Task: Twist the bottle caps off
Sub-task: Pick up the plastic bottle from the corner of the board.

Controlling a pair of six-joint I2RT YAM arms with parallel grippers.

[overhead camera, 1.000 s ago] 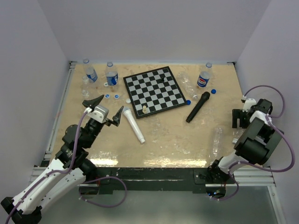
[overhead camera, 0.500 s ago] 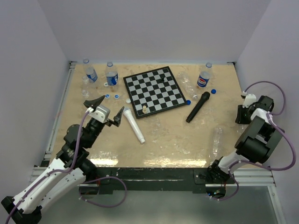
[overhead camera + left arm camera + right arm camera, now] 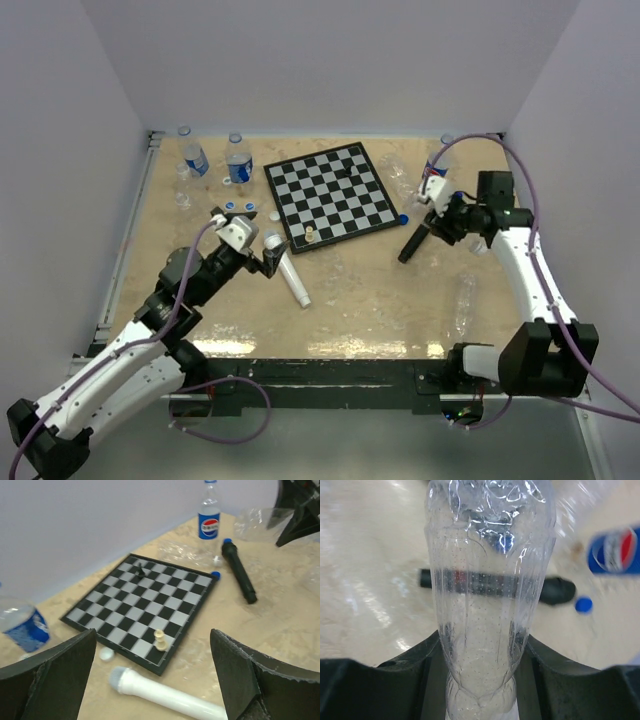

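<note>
In the right wrist view a clear, label-less bottle (image 3: 487, 580) stands straight out between my jaws, both black fingers (image 3: 415, 670) pressed to its sides; my right gripper (image 3: 482, 647) is shut on it. From above, that gripper (image 3: 434, 206) hovers by the Pepsi bottle (image 3: 437, 172). A loose blue cap (image 3: 583, 604) lies past the held bottle. My left gripper (image 3: 152, 636) hangs wide open and empty above a white cap (image 3: 106, 654). Two blue-label bottles (image 3: 238, 160) stand at the far left, with blue caps (image 3: 230, 207) near them.
A chessboard (image 3: 350, 210) carrying a pale piece (image 3: 160, 640) lies mid-table. A white microphone (image 3: 290, 272) rests under my left gripper (image 3: 252, 240); a black microphone (image 3: 412, 245) lies by the right one. Another clear bottle (image 3: 463, 300) lies near right, a crushed one (image 3: 400, 180) to the right of the board.
My right arm swung from the table's right edge out to the black microphone, and its jaws closed. My left arm edged rightward over the white microphone, still open.
</note>
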